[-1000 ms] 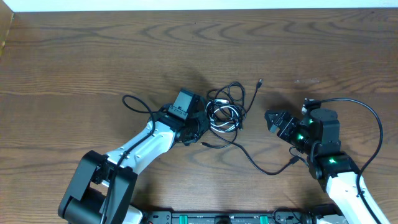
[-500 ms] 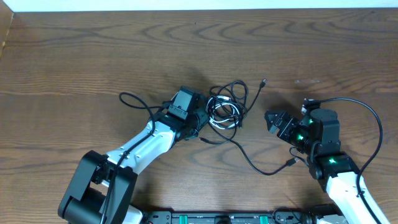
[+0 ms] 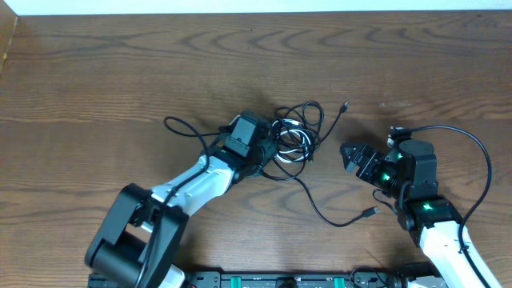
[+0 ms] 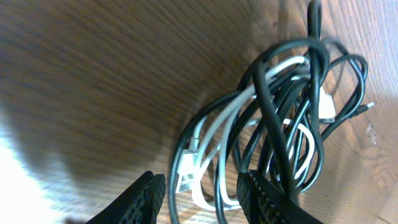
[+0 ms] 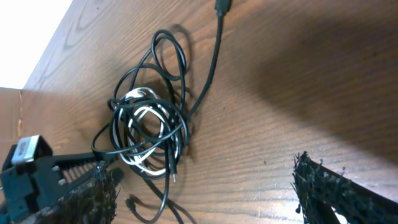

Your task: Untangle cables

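The cables (image 3: 293,139) lie knotted in one bundle at the table's middle: black loops wound around a white cord (image 4: 219,117). One black tail runs down right to a plug (image 3: 370,212), and another plug (image 3: 344,105) points up right. My left gripper (image 3: 270,152) is at the bundle's left edge. In the left wrist view the left gripper (image 4: 205,199) is open, with a white plug (image 4: 185,180) and loose black strands between the pads. My right gripper (image 3: 352,156) waits to the right of the bundle (image 5: 147,130), open wide and empty.
Each arm carries its own thicker black wire: a loop (image 3: 182,128) left of the left wrist and an arc (image 3: 478,156) over the right arm. The table's far edge (image 3: 256,13) runs along the top.
My left gripper has pushed up and right into the bundle and its jaws have widened. The bundle and its upper tail shifted slightly right; the lower tail's plug moved slightly down and left. The right arm stayed still.
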`<action>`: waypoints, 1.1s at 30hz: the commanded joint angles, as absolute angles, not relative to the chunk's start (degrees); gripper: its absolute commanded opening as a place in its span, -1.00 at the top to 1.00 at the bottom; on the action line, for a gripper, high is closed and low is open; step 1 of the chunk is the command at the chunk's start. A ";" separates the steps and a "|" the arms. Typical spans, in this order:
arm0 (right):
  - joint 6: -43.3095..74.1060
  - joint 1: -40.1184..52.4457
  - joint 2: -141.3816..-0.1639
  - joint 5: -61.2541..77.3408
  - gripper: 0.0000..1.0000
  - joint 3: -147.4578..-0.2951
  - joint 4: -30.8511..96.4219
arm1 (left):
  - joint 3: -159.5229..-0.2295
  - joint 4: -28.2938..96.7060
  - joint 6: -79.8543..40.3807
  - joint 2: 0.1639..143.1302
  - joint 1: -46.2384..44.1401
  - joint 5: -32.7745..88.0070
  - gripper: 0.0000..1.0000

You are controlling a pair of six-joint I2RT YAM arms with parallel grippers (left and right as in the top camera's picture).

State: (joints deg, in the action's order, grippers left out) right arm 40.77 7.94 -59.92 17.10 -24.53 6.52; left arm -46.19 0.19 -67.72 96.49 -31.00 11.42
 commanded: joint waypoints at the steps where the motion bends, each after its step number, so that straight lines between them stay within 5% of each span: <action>1: 35.03 7.99 -61.95 17.10 -0.57 -24.34 6.07 | -46.09 -1.85 -67.57 97.80 -31.48 10.35 0.11; 16: 33.06 17.50 -81.01 18.22 -0.50 -24.36 -16.27 | -46.09 -2.31 -66.48 98.13 -31.48 6.72 0.11; 28: 43.68 21.41 -94.80 15.59 -0.30 -31.09 -21.58 | -46.09 -2.31 -66.50 98.13 -31.48 6.76 0.11; 33: 47.68 22.59 -100.82 15.53 0.01 -34.26 -21.45 | -46.09 -2.31 -66.50 98.13 -31.48 6.79 0.11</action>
State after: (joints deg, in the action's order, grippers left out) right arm 43.86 22.02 -97.97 16.19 -32.91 -21.96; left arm -46.19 -2.04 -67.44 97.51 -31.51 8.16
